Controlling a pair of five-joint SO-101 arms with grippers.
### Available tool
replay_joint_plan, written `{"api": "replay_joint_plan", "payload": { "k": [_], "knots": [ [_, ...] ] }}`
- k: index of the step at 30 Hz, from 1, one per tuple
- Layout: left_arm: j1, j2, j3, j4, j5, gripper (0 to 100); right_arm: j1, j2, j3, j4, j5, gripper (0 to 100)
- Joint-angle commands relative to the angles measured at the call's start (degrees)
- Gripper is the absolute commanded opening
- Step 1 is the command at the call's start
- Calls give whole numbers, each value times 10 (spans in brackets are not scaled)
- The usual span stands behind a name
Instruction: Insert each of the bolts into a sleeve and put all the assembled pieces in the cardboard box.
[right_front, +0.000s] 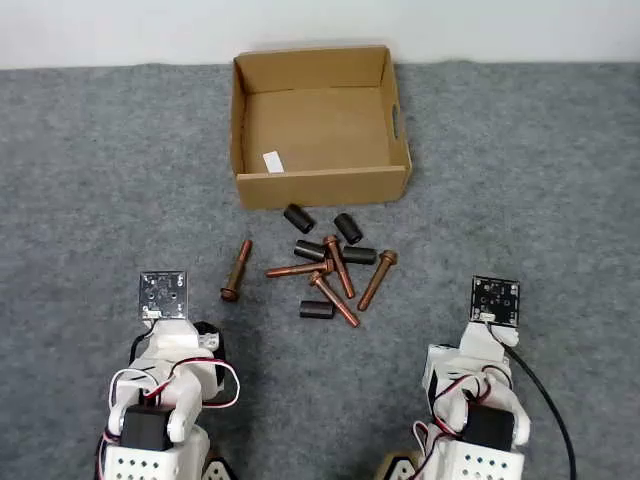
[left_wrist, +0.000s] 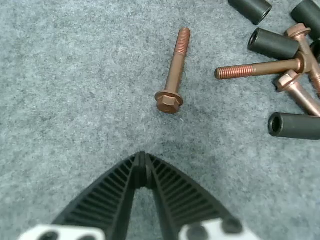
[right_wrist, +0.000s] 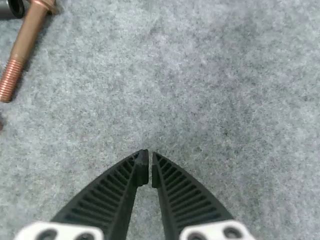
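- Copper-toned bolts (right_front: 338, 266), and I count five. Four are crossed in a loose heap in front of the box, and a lone bolt (right_front: 237, 270) lies apart on the left arm's side.
- Black sleeves (right_front: 310, 250), five as well. Two lie just in front of the box's near wall, two sit in the heap against the bolts, and one lies at the heap's near edge beside a bolt.
- All ten pieces are loose on the bench, every one of them outside the box.
- One cardboard box (right_front: 320, 187), open on top, stands at the far side of the bench. A small white label (right_front: 272, 161) lies on its floor.
- Two arms sit side by side at the near edge, well short of the heap.
- Over to the left end effector (left_wrist: 142, 165): its fingers are pressed together at the tips with nothing between them. It points at the lone bolt's hex head, which lies a little ahead, with bare bench between.
- The right end effector (right_wrist: 150, 167) has its fingers drawn together too, just a hairline slit at the tips and nothing gripped. A bolt lies off to one side of it, well apart.
- The bench (right_front: 520, 180) is covered in a grey, felt-like mat from edge to edge.
- Behind it runs a plain white wall (right_front: 320, 30).
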Motion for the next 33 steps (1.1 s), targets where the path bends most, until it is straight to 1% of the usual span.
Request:
{"api": "replay_joint_plan", "payload": {
  "k": [1,33],
  "knots": [
    [-3,1,-6,4,3,6,6,-4,9,-4,4,9],
    [-3,1,-6,4,3,6,6,-4,9,-4,4,9]
  ]
}}
